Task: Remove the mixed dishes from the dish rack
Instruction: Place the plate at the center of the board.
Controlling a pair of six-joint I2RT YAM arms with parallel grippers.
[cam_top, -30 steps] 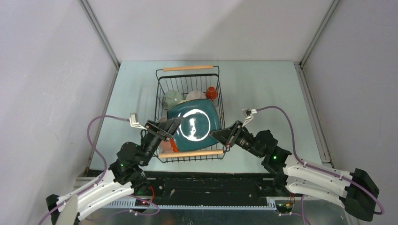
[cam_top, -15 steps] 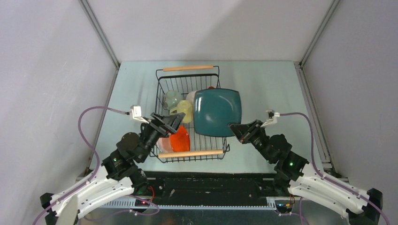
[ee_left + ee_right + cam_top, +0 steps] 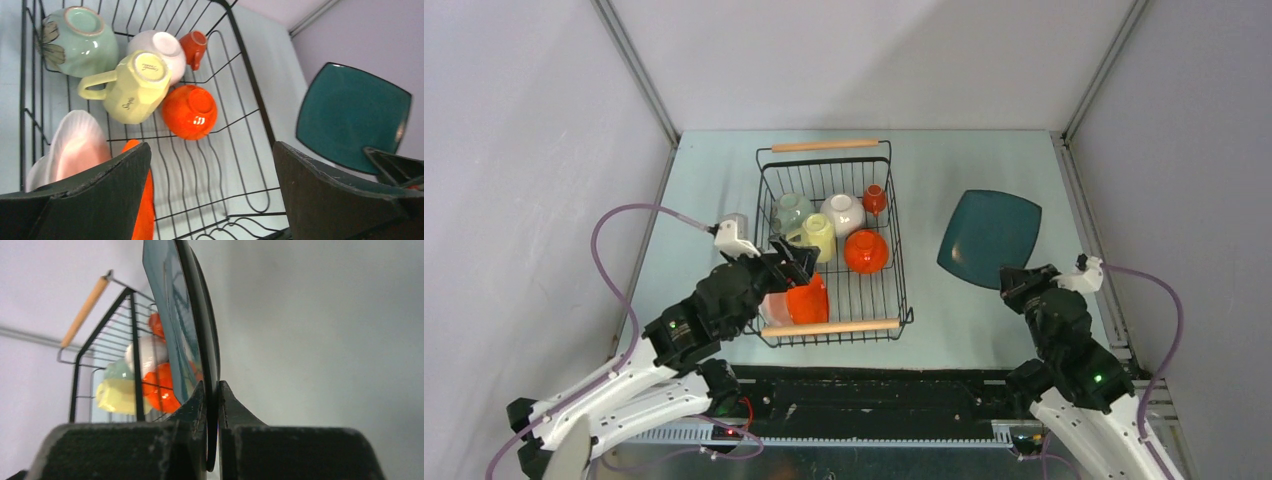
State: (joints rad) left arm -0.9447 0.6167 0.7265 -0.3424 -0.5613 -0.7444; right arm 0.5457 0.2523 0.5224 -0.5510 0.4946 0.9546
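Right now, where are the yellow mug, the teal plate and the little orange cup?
yellow mug [image 3: 135, 92]: left wrist view, on its side wall.
teal plate [image 3: 989, 238]: top view, on the middle of its face.
orange cup [image 3: 193, 47]: left wrist view, on its body.

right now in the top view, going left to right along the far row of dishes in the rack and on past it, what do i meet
pale green bowl → white bowl → small orange cup → dark teal square plate, outside the rack on its right
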